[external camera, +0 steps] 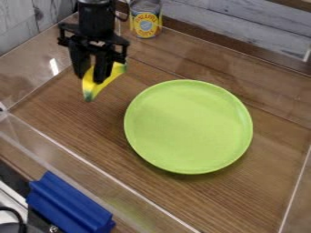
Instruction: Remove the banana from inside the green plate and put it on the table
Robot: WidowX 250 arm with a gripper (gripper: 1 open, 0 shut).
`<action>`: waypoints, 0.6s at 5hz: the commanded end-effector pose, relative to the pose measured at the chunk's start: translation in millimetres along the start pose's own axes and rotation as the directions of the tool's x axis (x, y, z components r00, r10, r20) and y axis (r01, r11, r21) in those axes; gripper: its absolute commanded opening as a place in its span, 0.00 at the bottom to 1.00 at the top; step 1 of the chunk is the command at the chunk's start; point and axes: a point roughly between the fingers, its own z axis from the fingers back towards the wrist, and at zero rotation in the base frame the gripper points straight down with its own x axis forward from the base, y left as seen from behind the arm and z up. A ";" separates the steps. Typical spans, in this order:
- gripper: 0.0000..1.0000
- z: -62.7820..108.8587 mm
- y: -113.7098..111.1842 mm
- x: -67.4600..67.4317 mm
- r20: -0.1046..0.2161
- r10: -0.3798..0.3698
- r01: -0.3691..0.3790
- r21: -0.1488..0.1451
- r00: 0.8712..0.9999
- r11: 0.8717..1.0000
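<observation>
We have the banana (95, 85) up in the air, off the green plate (190, 125). The jaws of the gripper (96, 76) are closed part way around the banana, one on each side, holding its middle. The banana hangs over the bare brown worktop (73, 136), to the left of the plate and well apart from its rim. The plate has nothing in it now.

The step we are on is setting the banana down. To do it well, we think we should go straight down, slowly, until the low tip of the banana is touching the wood or just above it. Then we open the jaws wide so the banana can lie down by itself. If we let go from too high, it could bounce or roll back toward the plate. We should also stay away from the clear wall (31, 55) on the left so nothing bumps it. After we let go, we lift straight up so we do not drag the banana along.

The banana hangs at a slant. Its long way runs slantwise, from lower left to upper right, and its low end points down and toward the left. Its top end sticks out past the right jaw.
</observation>
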 end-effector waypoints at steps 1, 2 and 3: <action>0.00 3.4 11.0 11.8 0.056 0.000 -0.001 0.016 0.998 1.000; 0.00 -5.2 15.9 19.7 0.058 -0.005 0.004 0.016 0.998 1.000; 0.00 -12.6 20.3 27.0 0.059 -0.008 0.007 0.014 0.998 1.000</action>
